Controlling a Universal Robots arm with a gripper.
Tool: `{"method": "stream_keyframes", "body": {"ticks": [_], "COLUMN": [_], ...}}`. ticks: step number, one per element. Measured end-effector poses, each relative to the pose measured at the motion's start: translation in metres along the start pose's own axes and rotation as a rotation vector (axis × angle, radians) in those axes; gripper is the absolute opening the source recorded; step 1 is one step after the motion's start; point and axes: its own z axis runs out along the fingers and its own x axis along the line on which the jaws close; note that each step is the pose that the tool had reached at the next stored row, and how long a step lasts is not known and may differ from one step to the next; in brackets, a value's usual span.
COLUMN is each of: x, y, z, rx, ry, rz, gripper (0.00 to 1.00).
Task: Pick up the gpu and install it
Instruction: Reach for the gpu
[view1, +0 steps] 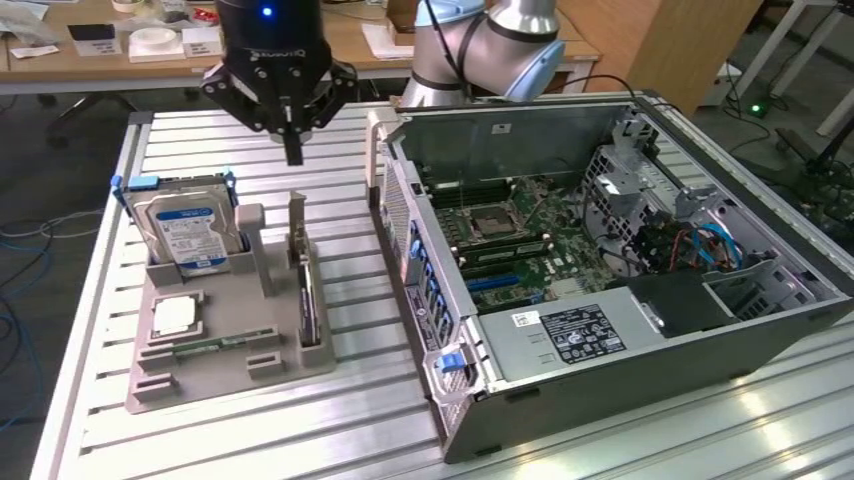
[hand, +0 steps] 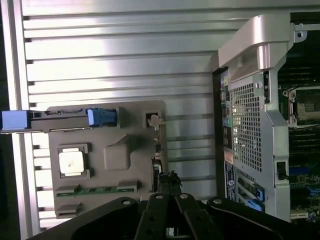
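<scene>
The gpu (view1: 308, 298) is a thin dark card standing on its edge in the slot along the grey holder (view1: 247, 330), on the side nearest the computer case. My gripper (view1: 294, 150) hangs above the holder's far end, well clear of the card, with its fingers shut and nothing between them. In the wrist view the gpu (hand: 157, 156) appears edge-on along the side of the holder (hand: 117, 155), just beyond my shut gripper (hand: 165, 194).
An open computer case (view1: 667, 330) lies at the exterior view's right, its motherboard (view1: 527, 235) exposed. The holder also carries a silver hard drive (view1: 191, 232), a processor chip (view1: 175, 316) and a green memory stick (view1: 214, 345). All rest on a ribbed metal table (view1: 360, 410).
</scene>
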Motion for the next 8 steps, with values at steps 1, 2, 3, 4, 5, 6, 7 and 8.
{"method": "stream_keyframes", "body": {"ticks": [1, 2, 3, 4, 5, 6, 7, 8], "x": [0.0032, 0.0063, 0.009, 0.0115, 0.0128, 0.0129, 0.0129, 0.0129], "y": [-0.0002, -0.0005, -0.0007, -0.0009, -0.001, -0.001, -0.001, -0.001], "z": [0.0, 0.0, 0.0, 0.0001, 0.0002, 0.0002, 0.0002, 0.0002], "rx": [0.0001, 0.0001, 0.0001, 0.0002, 0.0001, 0.0, 0.0, 0.0001], "ry": [0.0, 0.0001, 0.0001, 0.0002, 0.0002, 0.0002, 0.0001, 0.0002], "rz": [0.0, 0.0, 0.0, 0.0, 0.0, 0.0, 0.0, 0.0], "gripper": [0.11, 0.11, 0.11, 0.11, 0.11, 0.11, 0.11, 0.11]}}
